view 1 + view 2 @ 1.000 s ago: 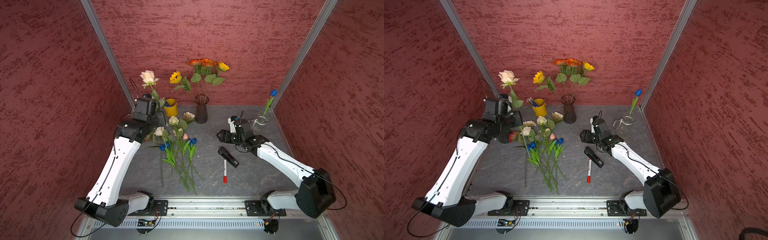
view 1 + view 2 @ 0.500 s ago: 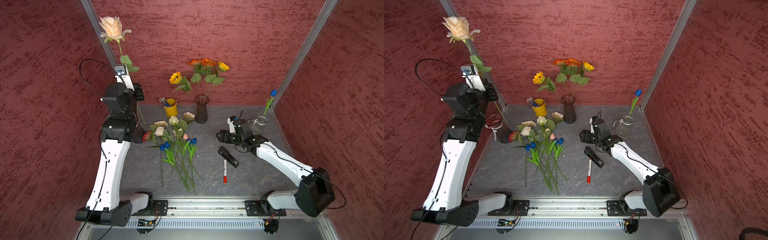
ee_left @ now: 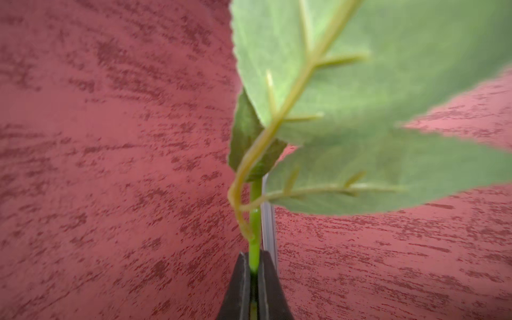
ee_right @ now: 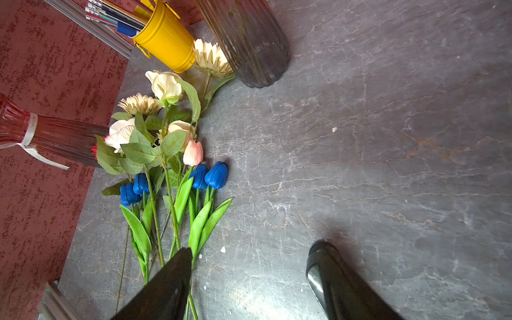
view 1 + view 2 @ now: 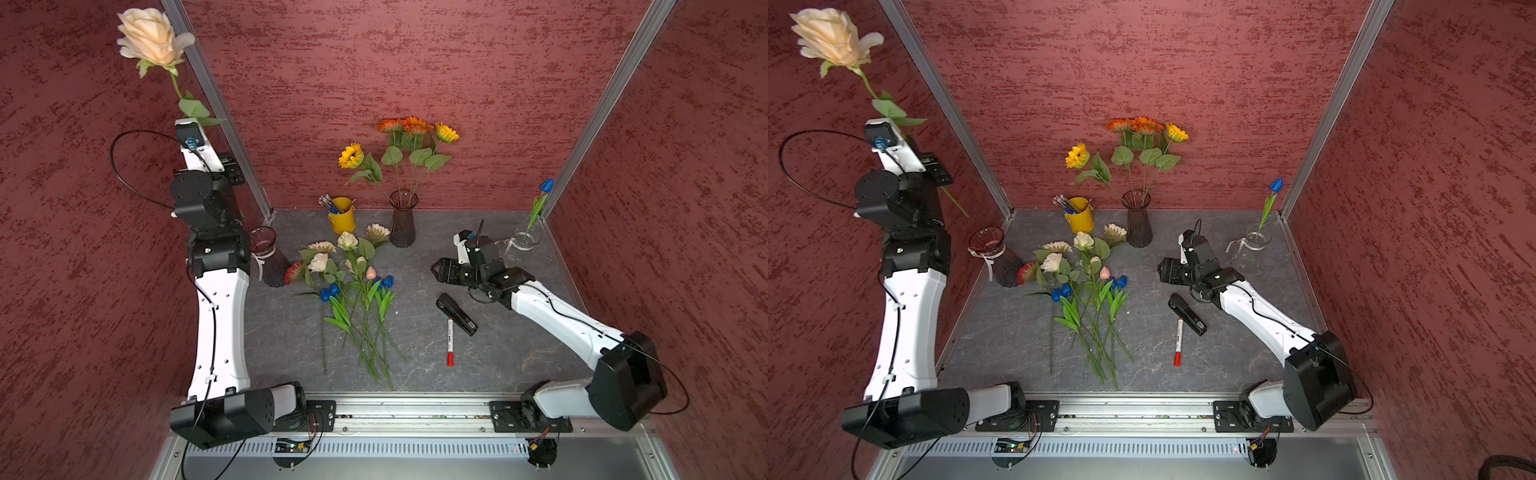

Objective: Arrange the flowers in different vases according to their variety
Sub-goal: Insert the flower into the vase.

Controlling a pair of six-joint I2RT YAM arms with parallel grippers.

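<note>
Mottled red walls (image 5: 415, 62) enclose a grey marbled floor (image 5: 498, 365).

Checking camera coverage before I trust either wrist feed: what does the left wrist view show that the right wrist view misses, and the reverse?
Only the left wrist view: the left pincer shut on the rose stem, with its leaves close to the lens.
Only the right wrist view: the open right pincer, empty over the table, the loose flowers lying flat, the yellow pen cup, the ribbed vase and the ribboned vase.
Both: the red wall and a metal frame post.
</note>
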